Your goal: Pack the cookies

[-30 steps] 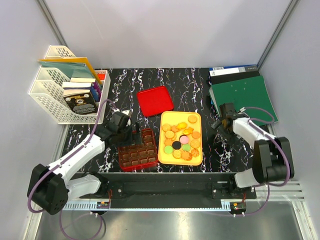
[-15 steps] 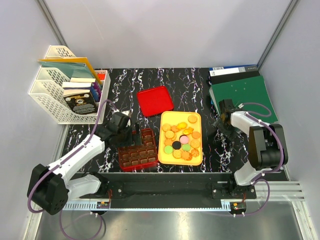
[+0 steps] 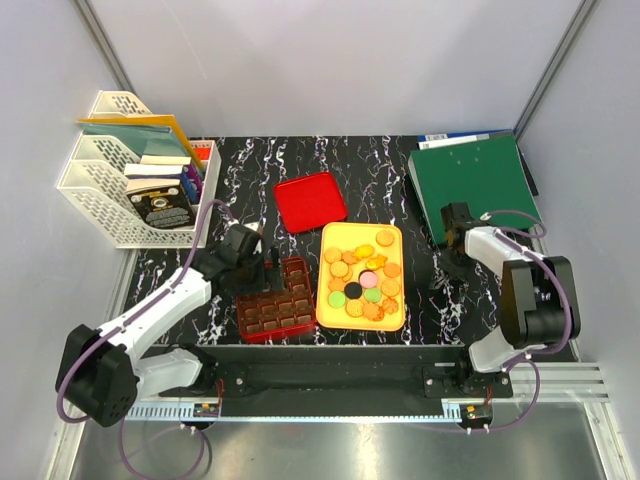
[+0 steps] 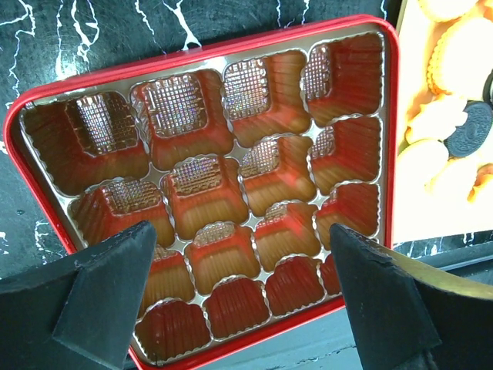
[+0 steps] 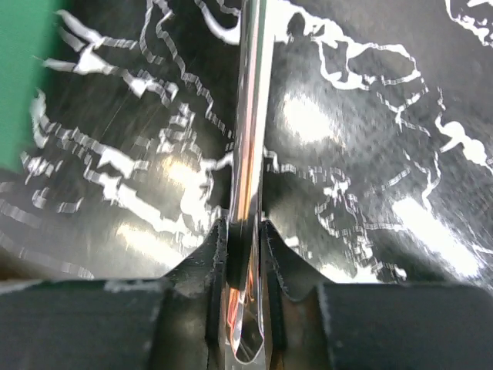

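From above, the cookies (image 3: pixel 361 275) lie heaped on the yellow tray (image 3: pixel 326 316) at the middle of the black marbled table (image 3: pixel 250 170), with the red grid box (image 3: pixel 278 312) just beside the tray's left side and a red lid (image 3: pixel 310 201) just behind it. The left gripper (image 3: pixel 262 268) hangs over the far end of the box, just left of the cookies. The right gripper (image 3: pixel 455 228) sits by the front edge of the green folder (image 3: pixel 475 175), apart from the cookies on their right. In the left wrist view, the left gripper (image 4: pixel 239 254) stands with its jaws spread wide over the box's ribbed cups, and the cookies (image 4: pixel 454 69) show at the right edge on the tray, outside the fingers (image 4: pixel 104 297). In the right wrist view, the right gripper (image 5: pixel 245 254) pinches a thin shiny metal strip (image 5: pixel 251 116) between its fingers (image 5: pixel 206 266) above the table, with the folder's green at the left edge; what the strip belongs to cannot be told
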Robot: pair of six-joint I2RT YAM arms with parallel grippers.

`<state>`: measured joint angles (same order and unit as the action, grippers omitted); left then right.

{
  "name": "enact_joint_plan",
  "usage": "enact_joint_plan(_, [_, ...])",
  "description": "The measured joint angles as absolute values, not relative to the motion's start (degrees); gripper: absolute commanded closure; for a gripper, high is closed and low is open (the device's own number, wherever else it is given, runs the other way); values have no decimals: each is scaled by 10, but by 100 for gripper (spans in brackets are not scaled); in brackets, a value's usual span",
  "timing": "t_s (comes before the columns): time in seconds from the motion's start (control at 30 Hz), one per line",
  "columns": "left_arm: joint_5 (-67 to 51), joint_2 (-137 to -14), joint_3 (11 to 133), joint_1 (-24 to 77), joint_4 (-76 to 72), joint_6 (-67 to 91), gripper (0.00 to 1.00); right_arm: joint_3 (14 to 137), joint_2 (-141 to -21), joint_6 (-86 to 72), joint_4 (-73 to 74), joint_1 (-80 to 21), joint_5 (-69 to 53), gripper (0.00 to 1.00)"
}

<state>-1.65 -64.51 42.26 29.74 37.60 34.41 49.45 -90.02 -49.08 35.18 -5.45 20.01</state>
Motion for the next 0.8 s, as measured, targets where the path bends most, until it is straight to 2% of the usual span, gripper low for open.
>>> enact_joint_plan(0.13, [-15, -650, 423, 298, 376, 345, 1, 490, -843, -470, 375, -64, 192, 84])
enact_joint_plan(0.3, [-14, -653, 423, 299, 375, 346, 1, 491, -707, -459, 408, -108, 189, 84])
enact_joint_plan(0.37, [-13, -658, 423, 300, 375, 346, 1, 492, -668, -459, 423, -112, 188, 98])
enact_joint_plan(0.47, [-13, -663, 423, 300, 374, 347, 1, 492, -620, -453, 451, -115, 180, 100])
enact_joint_plan(0.63, [-13, -670, 425, 301, 368, 350, 1, 497, -602, -395, 453, -151, 123, 100])
enact_joint_plan(0.8, [-13, -683, 442, 302, 365, 350, 1, 557, -645, -314, 455, -222, 52, 100])
